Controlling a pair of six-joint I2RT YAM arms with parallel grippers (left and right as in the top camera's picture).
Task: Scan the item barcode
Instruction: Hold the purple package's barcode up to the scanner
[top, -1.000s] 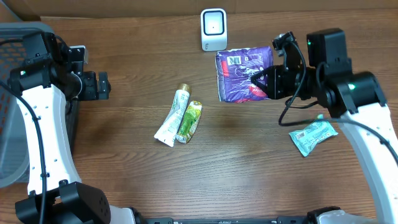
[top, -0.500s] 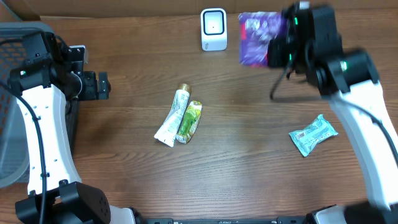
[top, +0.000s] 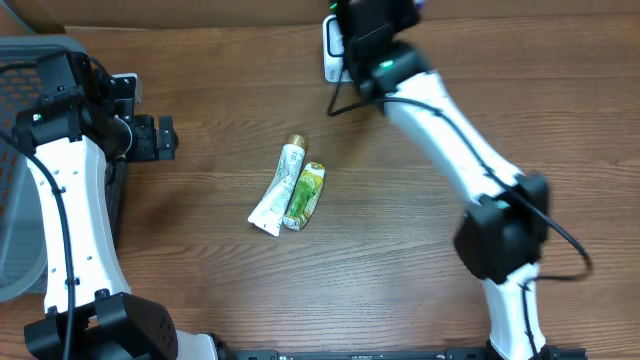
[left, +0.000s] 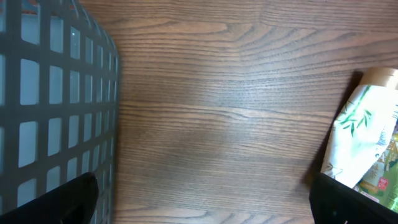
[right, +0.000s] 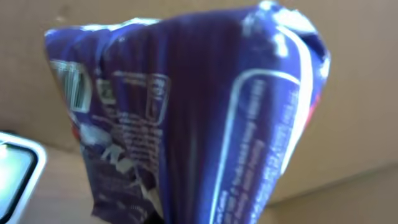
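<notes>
Pinching the purple packet (right: 186, 112) in the right pincer (right: 151, 215), pressed almost together on the packet's thin lower end. Held up in the air at the far edge of the tabletop (top: 400, 250), near the white scanner (top: 333, 55), with a cardboard wall (right: 360, 74) close behind. Hidden in the overhead view under the right arm (top: 440, 130).

Looks soft and light: glossy crinkled film, probably slippery, and likely to sag or twist when hanging from a one-end pinch. Needs little force. Better taken on a sealed seam or flat edge than on the puffy middle. Best to keep clear of the printed panel with what looks like a barcode (right: 76, 92), near the upper left corner in the right wrist view. Cannot tell whether that panel faces the scanner window.

Tight at the back: wall behind, scanner low to one side, tabletop edge right there. Safer to turn the wrist in place than to sweep sideways. Plenty of bare wood toward the middle and the right. White tube (top: 277, 190) and green tube (top: 306, 192) lying side by side, touching, mid-tabletop, well apart from the scanner.

Left pincer (top: 160, 138) spread wide and empty, hovering just beside the grey basket (top: 20, 150), well apart from the packet.
</notes>
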